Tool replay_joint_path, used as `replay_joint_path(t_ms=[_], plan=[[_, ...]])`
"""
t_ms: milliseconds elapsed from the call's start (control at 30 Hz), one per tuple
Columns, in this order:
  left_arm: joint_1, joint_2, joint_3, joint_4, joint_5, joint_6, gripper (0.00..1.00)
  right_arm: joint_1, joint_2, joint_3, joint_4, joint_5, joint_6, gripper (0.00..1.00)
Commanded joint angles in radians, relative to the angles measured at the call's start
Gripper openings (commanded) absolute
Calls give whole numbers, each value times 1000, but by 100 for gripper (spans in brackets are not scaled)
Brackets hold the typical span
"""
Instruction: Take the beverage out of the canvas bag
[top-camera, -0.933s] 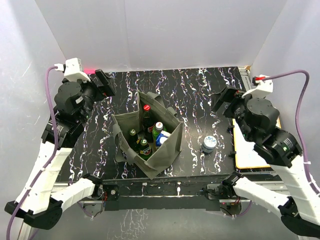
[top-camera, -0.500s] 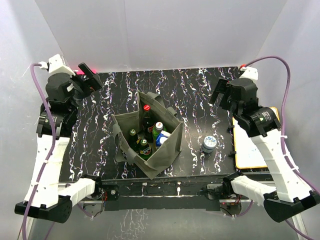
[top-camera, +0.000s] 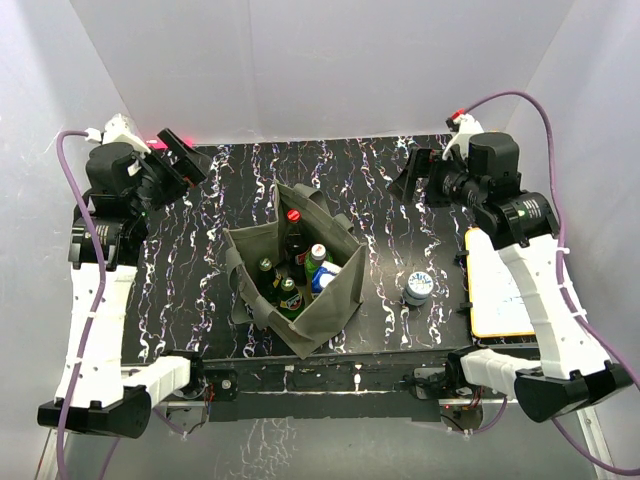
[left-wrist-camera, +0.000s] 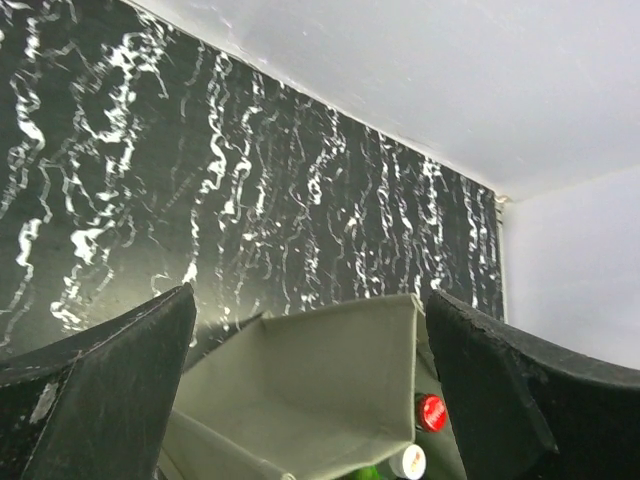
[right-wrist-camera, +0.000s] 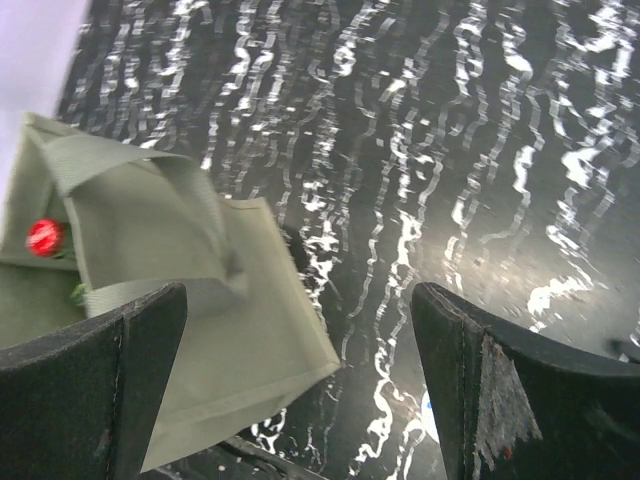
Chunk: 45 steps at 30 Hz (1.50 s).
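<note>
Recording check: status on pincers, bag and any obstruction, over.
Both open and empty: left pincer, right pincer. The canvas bag stands upright, bottles inside. One can outside, nothing over the opening.

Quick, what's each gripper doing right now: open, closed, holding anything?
Left gripper: open, holding nothing.
Right gripper: open, holding nothing.

Inside a robotics lab's test cell, a white left arm (top-camera: 92, 320) and right arm (top-camera: 520, 285), trailing purple cables (top-camera: 505, 96), stand bolted to a metal frame (top-camera: 330, 380) beside a black marbled tabletop (top-camera: 400, 200) enclosed by plain white panels (top-camera: 320, 70).
</note>
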Motion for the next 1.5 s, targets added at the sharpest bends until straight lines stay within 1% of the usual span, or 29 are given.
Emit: replay_joint_path(t_ms=[0,233,400,533,633,800,933,1033,1133,1267,1333,1467], plan=[[13,6,11,-29,153,-73,97,-11,32,75,111,-241,-20,98],[17,29,-29,20,301,-134,97,-14,42,59,190,-423,20,99],[18,60,-61,27,403,-124,97,-4,51,52,258,-534,58,98],[19,110,-37,2,483,-95,97,44,74,92,291,-561,79,98],[19,126,-34,-17,532,-79,97,109,110,127,295,-558,95,98],[16,136,-47,-47,627,-31,97,280,170,159,305,-456,111,97],[1,130,-55,-98,628,14,97,390,225,186,290,-366,107,96],[-5,123,-66,-130,620,18,97,468,268,207,244,-275,87,96],[-7,138,-83,-153,647,6,97,509,298,188,226,-237,82,95],[-24,148,-88,-135,681,-17,97,550,322,159,214,-173,80,94],[-43,165,-72,-151,677,-10,96,559,320,138,218,-106,87,94],[-128,209,-24,-203,607,17,94,563,315,107,227,-56,78,96]])
